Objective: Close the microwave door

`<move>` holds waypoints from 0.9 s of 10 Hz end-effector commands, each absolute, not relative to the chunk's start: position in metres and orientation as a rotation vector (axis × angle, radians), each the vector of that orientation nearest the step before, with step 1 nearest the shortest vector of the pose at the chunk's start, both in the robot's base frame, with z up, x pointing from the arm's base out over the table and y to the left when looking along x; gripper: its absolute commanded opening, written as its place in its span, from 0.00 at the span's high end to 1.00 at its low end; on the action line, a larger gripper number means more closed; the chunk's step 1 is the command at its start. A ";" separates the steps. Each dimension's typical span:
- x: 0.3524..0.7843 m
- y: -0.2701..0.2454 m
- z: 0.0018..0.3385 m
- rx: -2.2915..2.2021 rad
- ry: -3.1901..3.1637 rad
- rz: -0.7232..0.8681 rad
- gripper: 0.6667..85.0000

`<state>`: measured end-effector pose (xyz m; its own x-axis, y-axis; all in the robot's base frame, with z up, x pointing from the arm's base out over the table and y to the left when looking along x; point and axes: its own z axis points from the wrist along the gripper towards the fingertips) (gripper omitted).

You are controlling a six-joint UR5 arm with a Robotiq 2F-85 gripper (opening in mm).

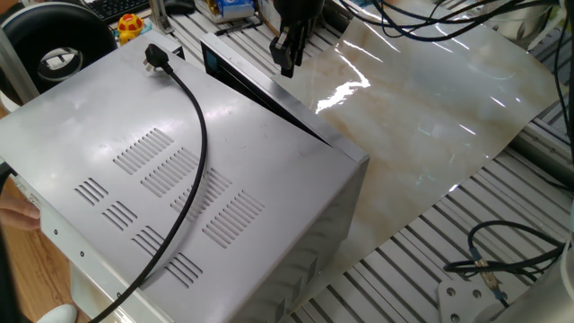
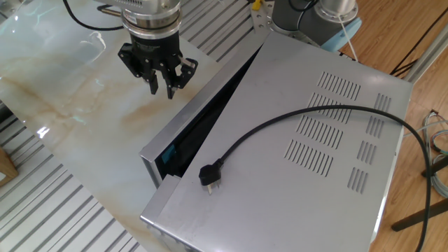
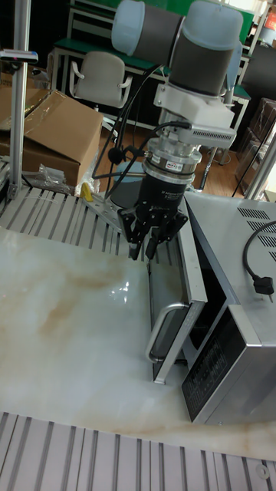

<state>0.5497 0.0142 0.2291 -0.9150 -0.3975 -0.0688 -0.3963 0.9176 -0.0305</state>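
Observation:
The microwave [image 1: 117, 188] [image 2: 301, 189] [image 3: 238, 307] is a big silver-grey box with vent slots, and its black power cord [image 1: 201, 135] [image 2: 273, 126] lies across the top. The microwave door [image 1: 269, 87] [image 2: 199, 103] [image 3: 175, 303] stands slightly ajar, with a dark gap behind it and its handle [image 3: 159, 337] at the free end. My gripper [image 1: 287, 65] [image 2: 162, 91] [image 3: 143, 252] hangs fingers-down just outside the door's outer face, near the middle of the door. Its fingers are partly open with nothing between them. I cannot tell whether it touches the door.
A glossy marble-look sheet [image 1: 430, 99] [image 2: 63, 91] covers the slotted table in front of the door. Loose cables [image 1: 502, 251] lie at the near right corner. A cardboard box [image 3: 54, 130] and a chair [image 3: 100, 77] stand behind the table.

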 end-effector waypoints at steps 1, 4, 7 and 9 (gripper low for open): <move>0.550 0.016 0.235 -0.656 3.002 -0.009 0.59; 0.542 0.021 0.249 -0.648 3.030 -0.012 0.59; 0.540 0.033 0.260 -0.633 3.041 0.011 0.59; 0.544 0.036 0.260 -0.684 3.012 0.023 0.58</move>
